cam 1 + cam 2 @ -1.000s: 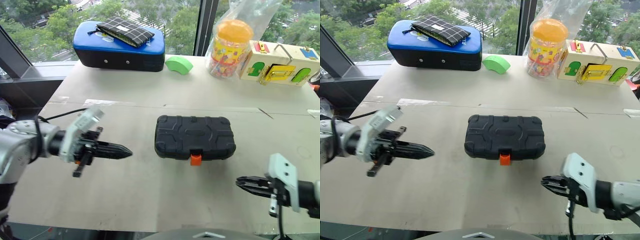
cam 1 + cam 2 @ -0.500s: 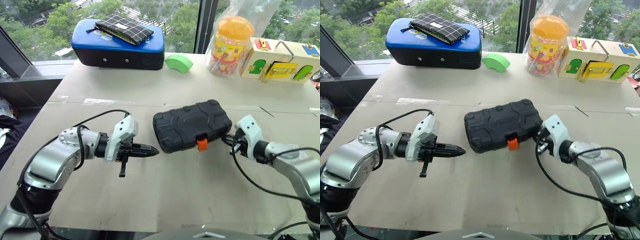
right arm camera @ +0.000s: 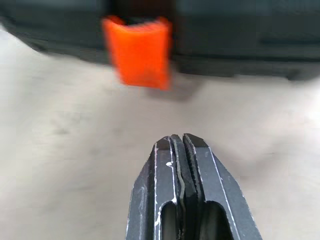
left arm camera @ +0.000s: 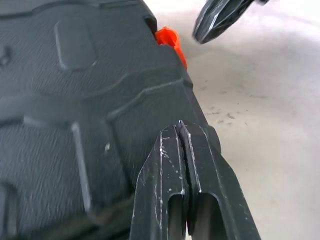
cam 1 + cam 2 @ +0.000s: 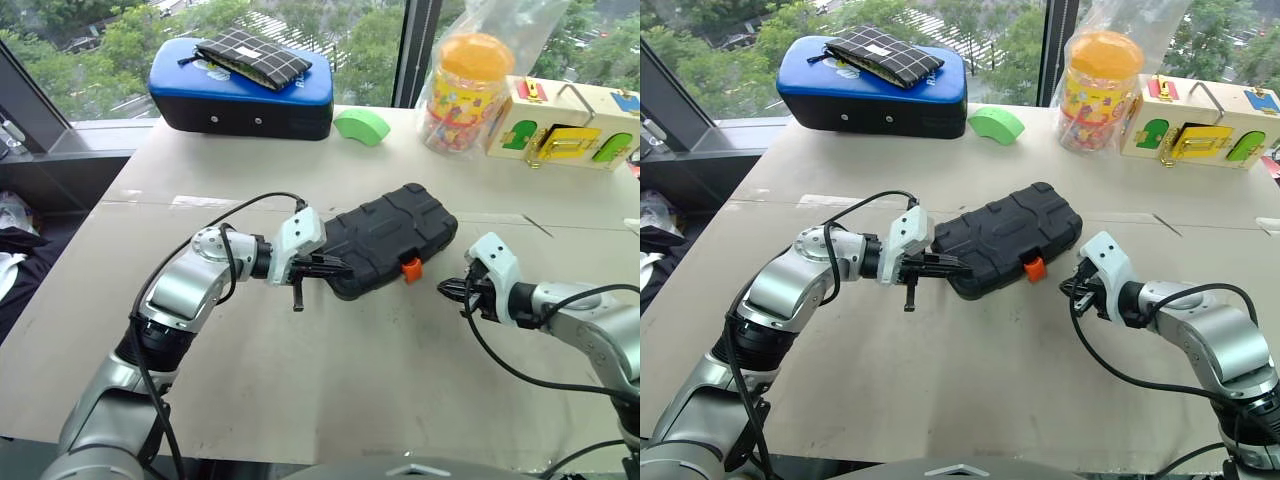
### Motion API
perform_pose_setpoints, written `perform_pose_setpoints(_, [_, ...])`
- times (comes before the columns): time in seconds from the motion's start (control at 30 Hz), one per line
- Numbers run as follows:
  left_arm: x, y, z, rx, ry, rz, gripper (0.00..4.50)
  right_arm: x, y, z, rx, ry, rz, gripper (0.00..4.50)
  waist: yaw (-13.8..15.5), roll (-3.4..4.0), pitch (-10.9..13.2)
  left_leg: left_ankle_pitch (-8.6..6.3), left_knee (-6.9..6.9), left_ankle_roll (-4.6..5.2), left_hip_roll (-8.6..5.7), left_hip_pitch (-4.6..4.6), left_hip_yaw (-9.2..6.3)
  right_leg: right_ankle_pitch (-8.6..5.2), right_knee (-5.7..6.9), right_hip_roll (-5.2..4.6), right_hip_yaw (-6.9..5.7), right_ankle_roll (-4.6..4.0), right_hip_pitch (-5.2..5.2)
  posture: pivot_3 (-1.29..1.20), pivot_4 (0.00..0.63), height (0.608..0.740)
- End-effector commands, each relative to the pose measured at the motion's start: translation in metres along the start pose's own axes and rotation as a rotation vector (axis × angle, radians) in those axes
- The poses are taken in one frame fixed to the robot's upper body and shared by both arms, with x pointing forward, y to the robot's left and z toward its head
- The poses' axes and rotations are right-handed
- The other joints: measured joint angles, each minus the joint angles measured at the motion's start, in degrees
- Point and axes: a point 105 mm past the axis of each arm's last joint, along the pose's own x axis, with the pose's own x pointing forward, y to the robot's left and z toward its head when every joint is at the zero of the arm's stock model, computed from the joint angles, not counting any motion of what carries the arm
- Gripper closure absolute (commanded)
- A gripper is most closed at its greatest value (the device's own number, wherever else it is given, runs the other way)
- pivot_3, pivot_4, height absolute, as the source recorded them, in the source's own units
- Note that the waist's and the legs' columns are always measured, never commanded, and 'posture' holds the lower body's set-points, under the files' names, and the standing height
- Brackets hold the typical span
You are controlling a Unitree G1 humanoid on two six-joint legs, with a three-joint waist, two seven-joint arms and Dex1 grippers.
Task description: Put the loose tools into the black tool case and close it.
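The black tool case (image 5: 390,232) lies closed on the table, skewed so its right end sits farther back, and its orange latch (image 5: 410,268) faces me. My left gripper (image 5: 340,268) is shut, its tips against the case's near left corner. In the left wrist view the shut fingers (image 4: 170,150) rest on the ribbed lid (image 4: 75,100). My right gripper (image 5: 447,290) is shut and empty, a little right of the latch and off the case. The right wrist view looks straight at the latch (image 3: 140,52). The loose tools are out of view.
At the back stand a blue-topped case (image 5: 240,95) with a checked pouch on it, a green block (image 5: 360,126), an orange-lidded jar (image 5: 462,90) and a wooden latch box (image 5: 560,125). A window runs behind the table's far edge.
Both grippers came in from the sides toward the case. The case swung from square to skewed, right end going back. The left gripper now sits at its left corner.
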Motion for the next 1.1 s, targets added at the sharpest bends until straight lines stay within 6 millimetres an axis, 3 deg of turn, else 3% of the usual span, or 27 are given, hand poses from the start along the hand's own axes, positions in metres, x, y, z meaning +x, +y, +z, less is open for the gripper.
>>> perform_pose_setpoints(0.03, [0.011,-0.011,-0.027,-0.064,0.092,-0.05,4.47,0.004,0.009,0.014,-0.005,-0.056,0.006,4.5,-0.1,0.05,-0.2,0.0,0.02,0.0,0.0,0.02,0.01,-0.07,0.03,0.0,0.02,-0.13,0.0,0.0,0.15,0.74])
perform_pose_setpoints(0.27, [0.014,-0.008,-0.023,-0.043,0.091,-0.041,4.47,0.029,0.003,0.017,0.027,-0.055,-0.028,4.5,0.1,0.13,-0.3,0.0,0.02,0.0,-0.01,-0.07,-0.06,0.02,0.04,0.02,-0.04,0.04,-0.04,0.0,0.15,0.74])
perform_pose_setpoints(0.6, [0.01,-0.012,-0.028,-0.062,0.101,-0.028,4.47,0.046,0.0,0.034,0.037,-0.114,-0.023,4.5,-0.3,0.14,-0.3,0.0,0.03,0.0,0.01,-0.07,-0.05,0.03,0.06,0.04,-0.02,0.05,-0.05,0.0,0.15,0.74])
perform_pose_setpoints(0.83, [0.011,-0.015,-0.03,-0.066,0.112,-0.031,4.47,0.032,0.006,0.056,0.049,-0.2,0.011,4.5,-0.7,0.17,-0.3,0.0,0.01,0.0,0.04,-0.07,-0.06,0.03,0.08,0.07,-0.03,0.05,-0.06,0.0,0.15,0.74])
perform_pose_setpoints(1.0, [0.014,-0.022,-0.039,-0.066,0.151,-0.064,4.47,0.012,0.014,0.093,-0.003,-0.296,0.041,4.5,-1.0,0.27,-0.2,0.0,0.0,0.0,0.07,-0.06,-0.03,0.03,0.09,0.09,0.01,0.05,-0.1,0.0,0.15,0.74])
perform_pose_setpoints(1.1, [0.015,-0.024,-0.042,-0.079,0.152,-0.071,4.47,0.012,0.025,0.11,-0.023,-0.332,0.081,4.5,-1.1,0.4,-0.3,0.0,-0.04,0.0,0.12,0.05,-0.01,0.04,0.11,0.12,0.12,0.06,-0.1,0.0,0.15,0.74])
